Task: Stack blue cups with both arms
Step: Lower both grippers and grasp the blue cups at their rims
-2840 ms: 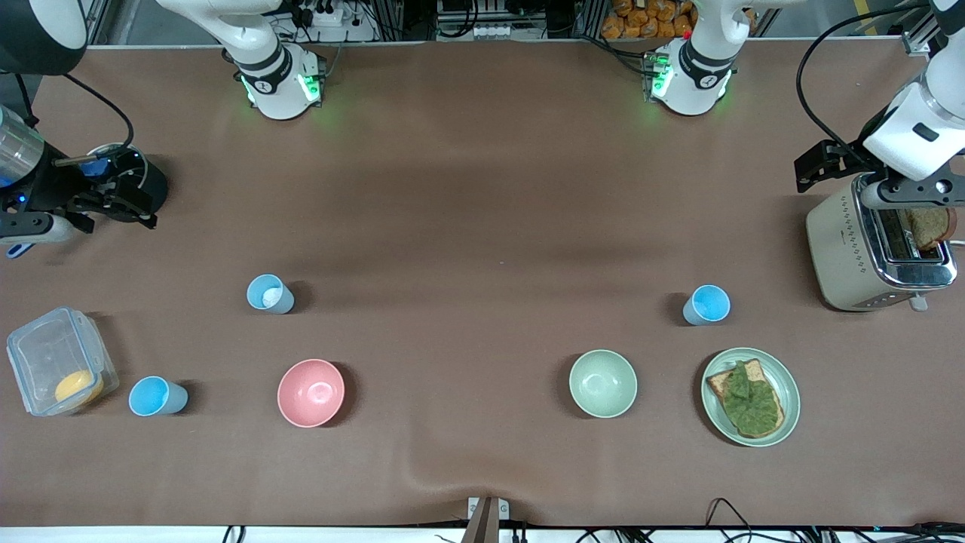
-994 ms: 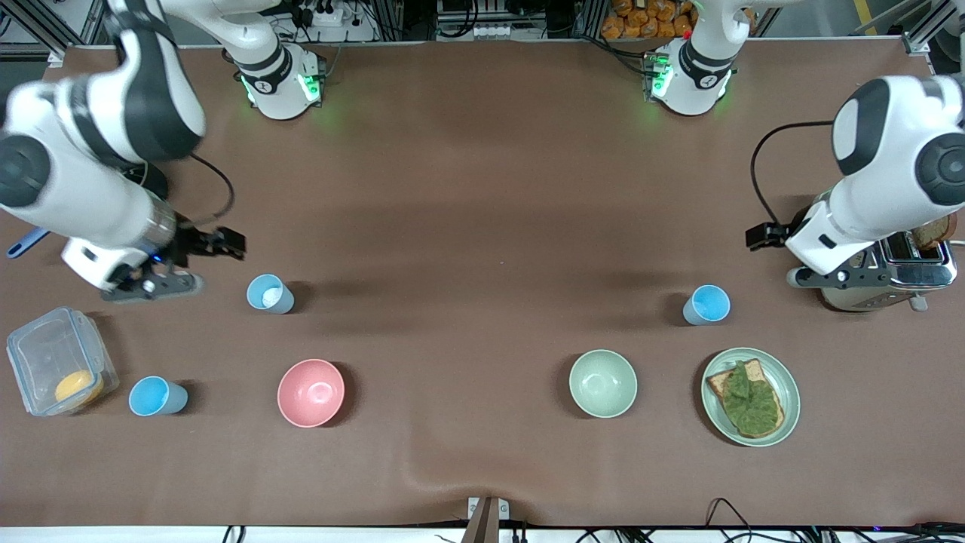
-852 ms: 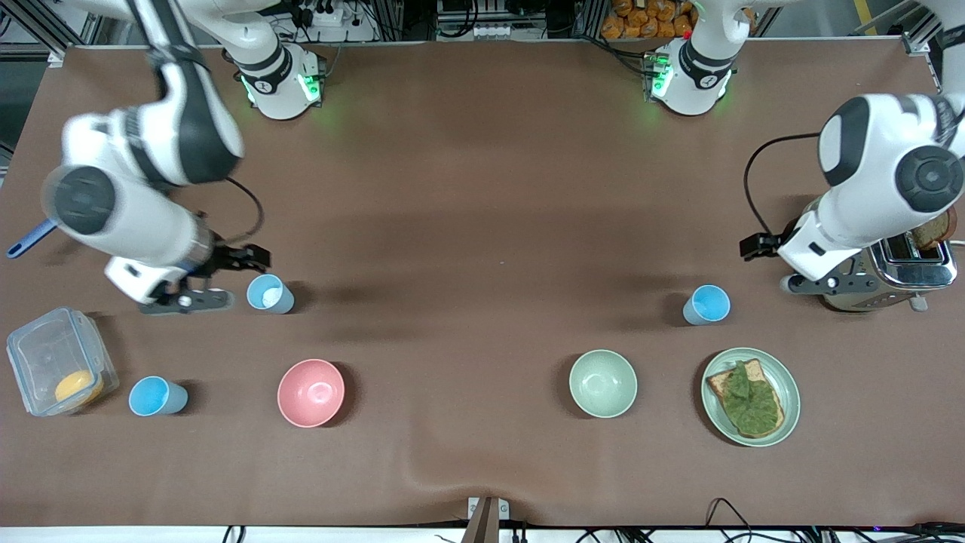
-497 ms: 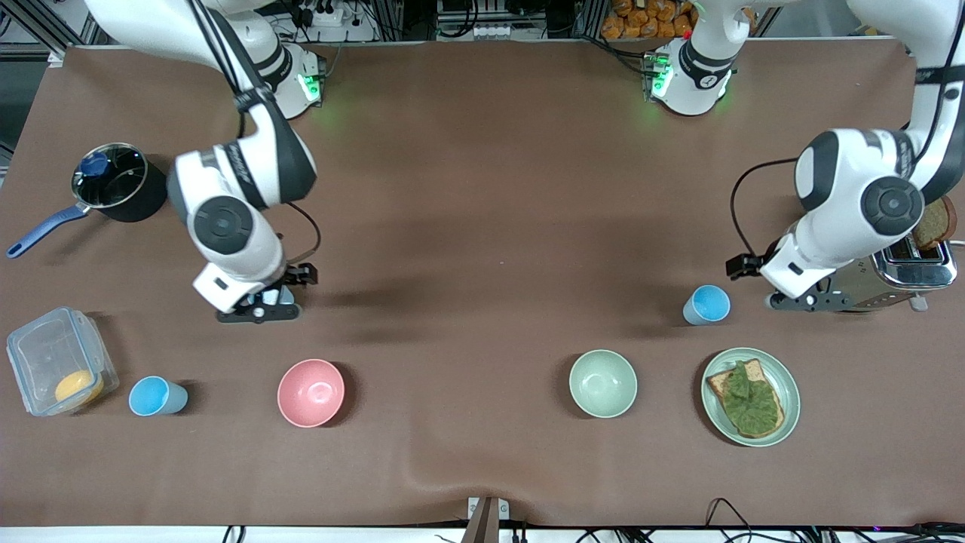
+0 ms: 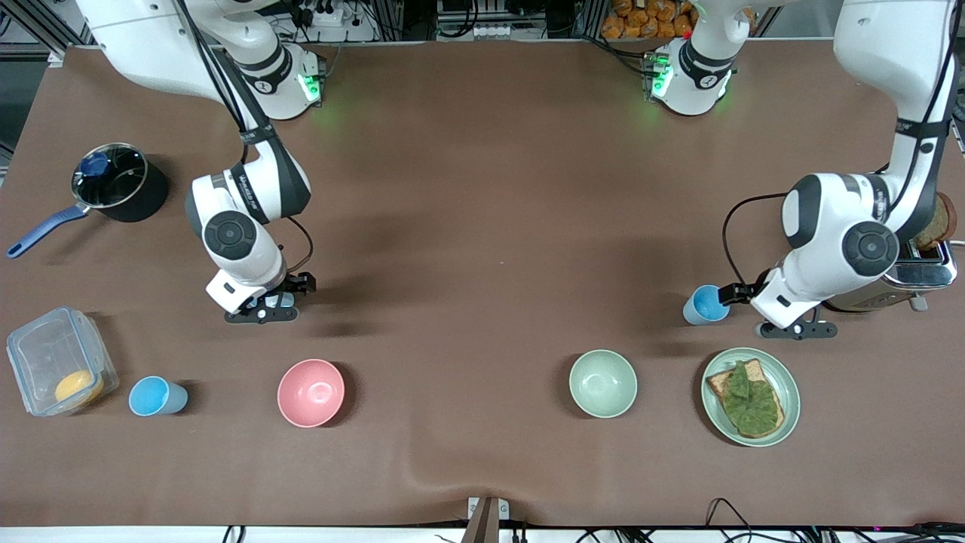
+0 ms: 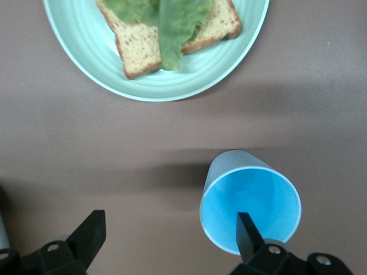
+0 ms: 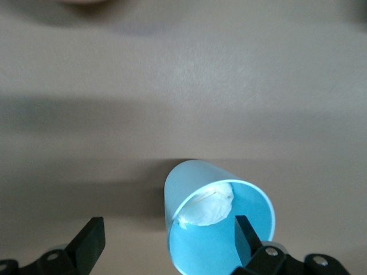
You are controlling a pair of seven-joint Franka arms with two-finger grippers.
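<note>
Blue cups (image 5: 706, 304), seemingly three; bowls (image 5: 310, 392), two.

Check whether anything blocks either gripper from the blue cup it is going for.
Nothing visible does. The left gripper is open beside the sky blue cup, one finger over its rim. The right gripper is open at the pale blue cup, only bare table around both.

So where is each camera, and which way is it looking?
Front view: high up across the table, facing both arms, seeing the right gripper and left gripper.
Left wrist view: on the left arm, looking down at a sky blue cup and its open fingers.
Right wrist view: on the right arm, looking down at a pale blue cup.
Shared: the sky blue cup shows in front too.
</note>
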